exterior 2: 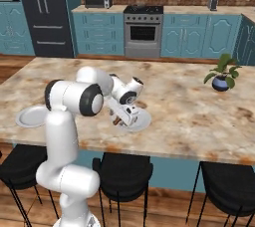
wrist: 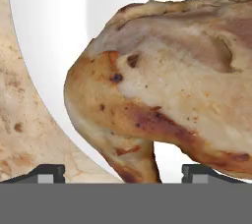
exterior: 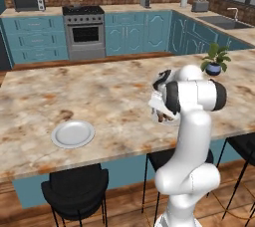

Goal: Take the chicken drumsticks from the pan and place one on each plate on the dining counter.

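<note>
On the dining counter (exterior: pixel 99 91) my gripper (exterior 2: pixel 124 118) hangs low over a pale plate (exterior 2: pixel 145 119), tilted down at it. Its jaws stand open, with the fingertips (wrist: pixel 49 173) wide apart on either side of the meat. A golden-brown chicken drumstick (wrist: pixel 167 85) lies on that plate (wrist: pixel 54 31) right under the hand, and a brown bit of it (exterior 2: pixel 116 120) shows beside the fingers. The arm's elbow hides most of this plate in the left base view, where the gripper (exterior: pixel 160 115) is at the counter's near side. A second plate (exterior: pixel 72 134) (exterior 2: pixel 31 116) lies empty further left. The pan is out of view.
A potted plant (exterior: pixel 215 61) (exterior 2: pixel 222 76) stands on the counter to the right. Black stools (exterior: pixel 74 191) (exterior 2: pixel 122 171) line the counter's near edge below me. The stove (exterior: pixel 84 29) and teal wall cabinets are far behind.
</note>
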Motion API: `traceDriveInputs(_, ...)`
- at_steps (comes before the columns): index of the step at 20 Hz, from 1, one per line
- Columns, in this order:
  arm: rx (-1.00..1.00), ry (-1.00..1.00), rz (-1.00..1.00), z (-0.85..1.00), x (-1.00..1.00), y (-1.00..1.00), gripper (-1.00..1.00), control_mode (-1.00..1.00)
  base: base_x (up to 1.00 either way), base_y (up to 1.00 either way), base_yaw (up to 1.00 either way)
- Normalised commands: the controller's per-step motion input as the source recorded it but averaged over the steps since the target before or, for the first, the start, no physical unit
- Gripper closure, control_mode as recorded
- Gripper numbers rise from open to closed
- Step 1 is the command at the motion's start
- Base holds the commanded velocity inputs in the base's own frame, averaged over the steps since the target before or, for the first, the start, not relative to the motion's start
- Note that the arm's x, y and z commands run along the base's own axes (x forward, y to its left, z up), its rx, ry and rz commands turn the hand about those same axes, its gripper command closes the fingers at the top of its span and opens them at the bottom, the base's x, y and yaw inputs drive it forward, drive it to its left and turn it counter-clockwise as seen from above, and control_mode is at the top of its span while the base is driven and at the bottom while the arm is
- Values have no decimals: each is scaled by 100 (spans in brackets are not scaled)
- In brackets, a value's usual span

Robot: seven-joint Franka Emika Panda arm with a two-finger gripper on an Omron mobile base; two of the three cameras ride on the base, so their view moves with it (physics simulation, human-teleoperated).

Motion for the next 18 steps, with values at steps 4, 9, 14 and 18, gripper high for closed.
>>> traceDriveInputs(4, 47, 27, -37, 9, -52, -36, -100, -100, 0, 0, 0)
traceDriveInputs(9, 34, 16, -58, 29, -95, -1, -100, -100, 0, 0, 0)
traceDriveInputs(14, 10, -23, -22, 99, -91, 45, -100, -100, 0, 0, 0)
traceDriveInputs(18, -16, -13, -3, 100, -100, 60, -100, -100, 0, 0, 0)
